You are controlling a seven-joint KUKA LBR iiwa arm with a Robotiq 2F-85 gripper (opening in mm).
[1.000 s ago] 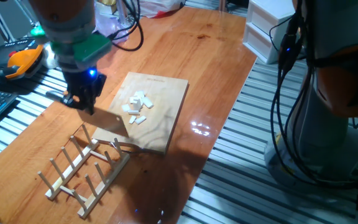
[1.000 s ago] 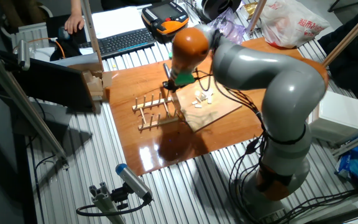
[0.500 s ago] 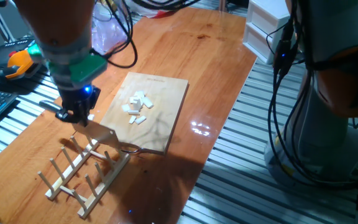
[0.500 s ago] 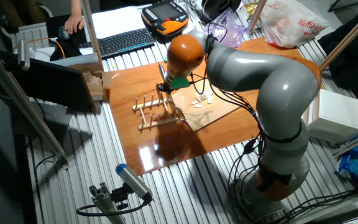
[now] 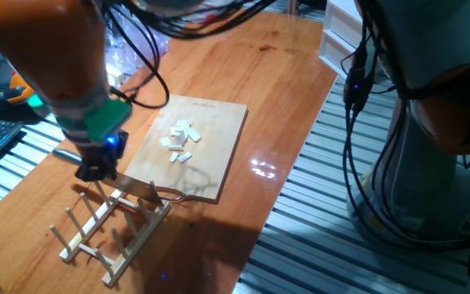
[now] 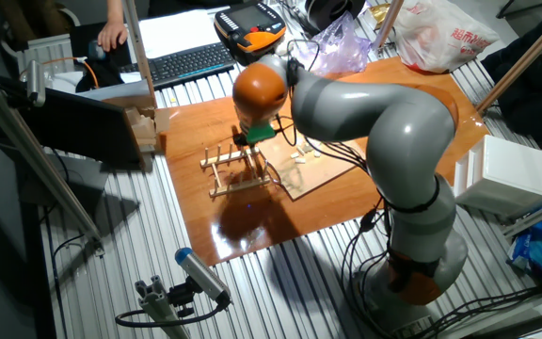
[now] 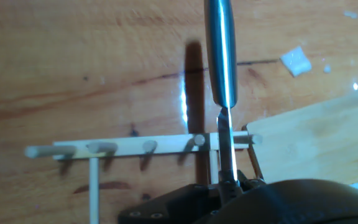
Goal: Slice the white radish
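Note:
The white radish [image 5: 179, 140] lies as several small flat white bits in the middle of the wooden cutting board [image 5: 219, 155]. The other fixed view shows the same bits [image 6: 304, 152]. My gripper [image 5: 96, 167] is off the board's near left corner, above the wooden peg rack [image 5: 108, 229], and shut on a steel knife [image 5: 139, 190]. The blade slants down among the rack's pegs. In the hand view the knife [image 7: 221, 74] is edge-on and crosses the rack's rail [image 7: 135, 148]. One stray white bit [image 7: 296, 61] lies on the table.
A keyboard [image 6: 191, 61] and an orange teach pendant [image 6: 249, 25] lie behind the table. Plastic bags [image 6: 440, 38] sit at the back. A white box [image 5: 345, 37] stands at the table's far right edge, and the arm's base [image 6: 422, 254] stands beside the table.
My gripper has carried the knife away from the board's left edge, down toward the peg rack. The blade now sits among the pegs. The radish bits have not moved.

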